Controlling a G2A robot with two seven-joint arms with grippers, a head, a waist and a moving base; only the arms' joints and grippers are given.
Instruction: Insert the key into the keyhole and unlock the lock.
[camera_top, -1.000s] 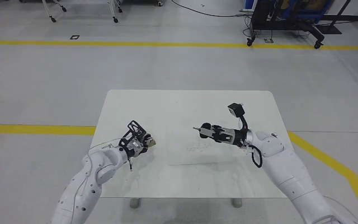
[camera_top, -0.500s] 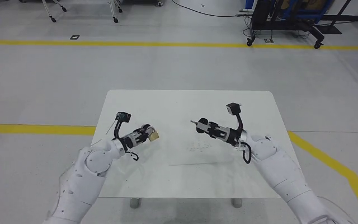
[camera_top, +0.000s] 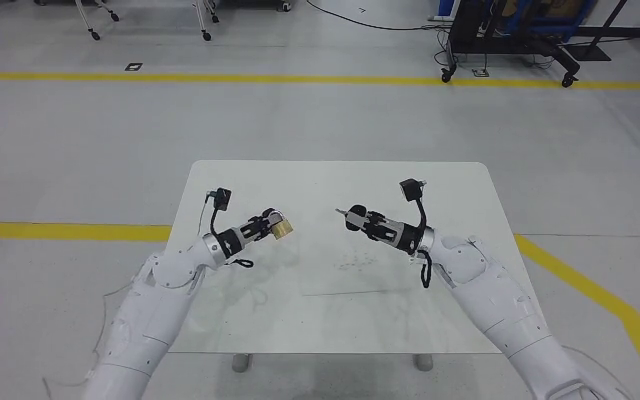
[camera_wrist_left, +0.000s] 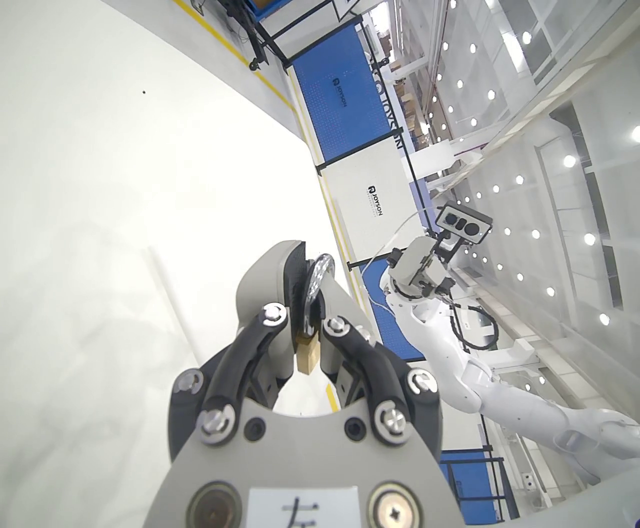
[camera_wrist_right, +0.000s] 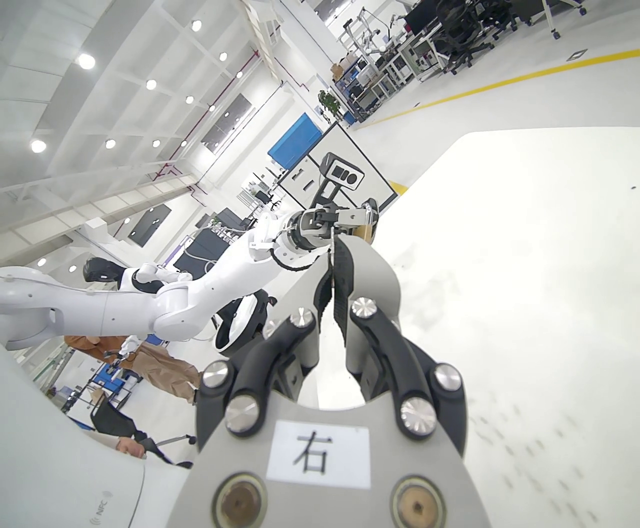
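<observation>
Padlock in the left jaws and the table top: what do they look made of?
Padlock: body looks like brass, yellow-gold with a dull sheen; its shackle looks like bright polished steel, mirror glints. Table: smooth matt white, probably laminate or painted board; cannot tell which.

Above the bench (camera_top: 330, 185), we see the left pincer (camera_top: 274, 226) with the lock (camera_top: 284, 229) facing, apart, the right pincer (camera_top: 351, 217) with the key (camera_top: 341, 212).

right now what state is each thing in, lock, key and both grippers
lock: held above the table, no key in it; cannot tell if the shackle is open or shut
key: held in the air, tip toward the lock, apart from it
left gripper: shut on the lock
right gripper: shut on the key
</observation>
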